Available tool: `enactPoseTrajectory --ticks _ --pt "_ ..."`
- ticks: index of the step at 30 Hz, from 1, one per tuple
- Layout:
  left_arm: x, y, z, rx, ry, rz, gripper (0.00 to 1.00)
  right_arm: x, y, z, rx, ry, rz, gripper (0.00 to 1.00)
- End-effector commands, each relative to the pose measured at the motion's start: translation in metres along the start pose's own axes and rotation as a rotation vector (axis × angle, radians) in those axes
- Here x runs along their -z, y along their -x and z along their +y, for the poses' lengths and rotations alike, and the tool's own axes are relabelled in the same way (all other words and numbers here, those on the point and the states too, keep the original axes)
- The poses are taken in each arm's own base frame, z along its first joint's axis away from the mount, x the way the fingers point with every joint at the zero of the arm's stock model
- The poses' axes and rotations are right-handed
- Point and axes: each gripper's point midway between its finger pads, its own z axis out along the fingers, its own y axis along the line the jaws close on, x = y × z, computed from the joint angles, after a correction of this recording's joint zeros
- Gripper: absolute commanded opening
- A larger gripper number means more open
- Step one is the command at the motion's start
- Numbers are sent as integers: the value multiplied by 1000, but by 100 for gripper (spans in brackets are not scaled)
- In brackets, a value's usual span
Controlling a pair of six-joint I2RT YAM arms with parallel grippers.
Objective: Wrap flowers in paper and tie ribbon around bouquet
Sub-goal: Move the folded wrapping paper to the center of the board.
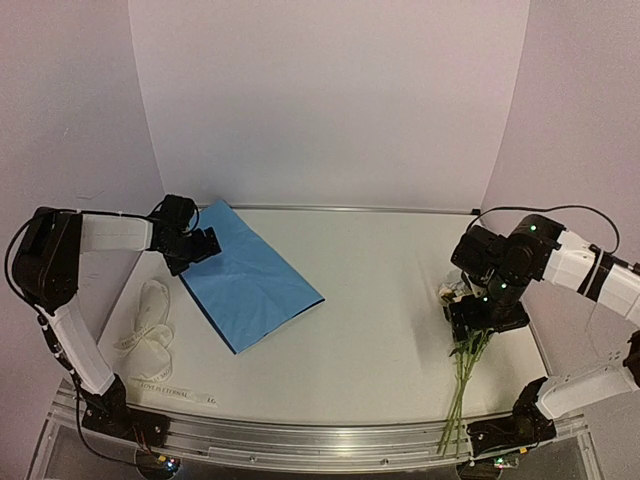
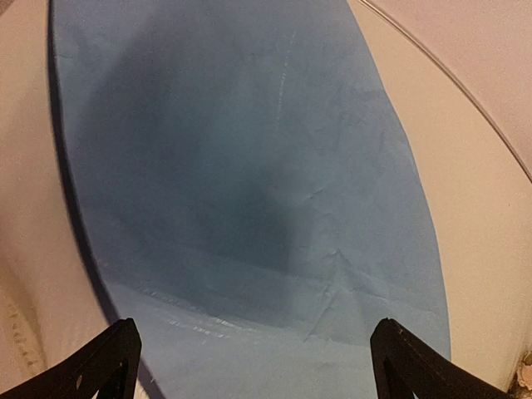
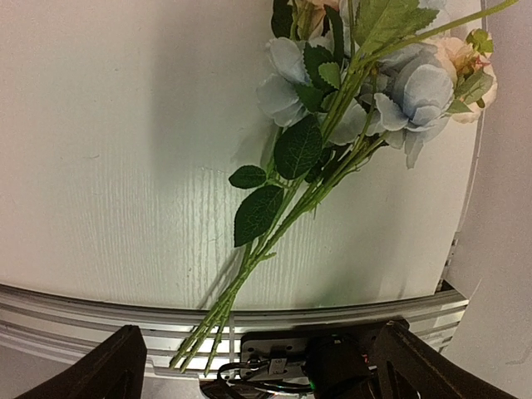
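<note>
My left pincer (image 2: 255,328) stands wide over the paper (image 2: 249,166), at ten o'clock on the desk (image 1: 380,300). My right pincer (image 3: 262,332), equally wide, hangs above the flowers (image 3: 299,145) at four. Closing carelessly might scatter the thin stems, whose ends overlie the near rail (image 1: 300,440). The ribbon (image 1: 145,335) lies at eight; the middle gives room.

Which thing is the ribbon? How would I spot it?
On the white table, find the big blue paper sheet on the left. Left of it, toward the near edge, lies the long cream-white fabric ribbon in loose loops. It alone is narrow, pale and printed with small dark lettering.
</note>
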Motion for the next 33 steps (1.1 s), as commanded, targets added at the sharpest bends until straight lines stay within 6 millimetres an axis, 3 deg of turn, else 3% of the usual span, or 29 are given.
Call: enactPoseTrajectory --ticks 1,6,12,18,22,26,29,33 --pt "-14 20 -64 -35 -198 -19 100 -6 -6 -3 15 -27 27 98" --pt "-44 -1 -100 -119 -209 38 100 -11 -5 -5 30 -46 23 98" --pt "-72 -35 -131 -197 -212 123 100 -15 -4 -7 49 -63 20 98" --pt "-79 -78 -147 -287 -244 248 100 -18 -5 -10 66 -79 22 98" --pt "-68 -112 -155 -380 -284 338 100 -20 -8 -12 64 -87 26 98" --pt "-41 -160 -162 -500 -360 454 100 -23 -12 -14 68 -97 29 98" --pt "-18 -201 -155 -581 -402 548 100 -23 -13 -12 94 -107 22 98" --pt "17 -233 -146 -613 -464 626 100 -23 -9 0 147 -97 -1 98"
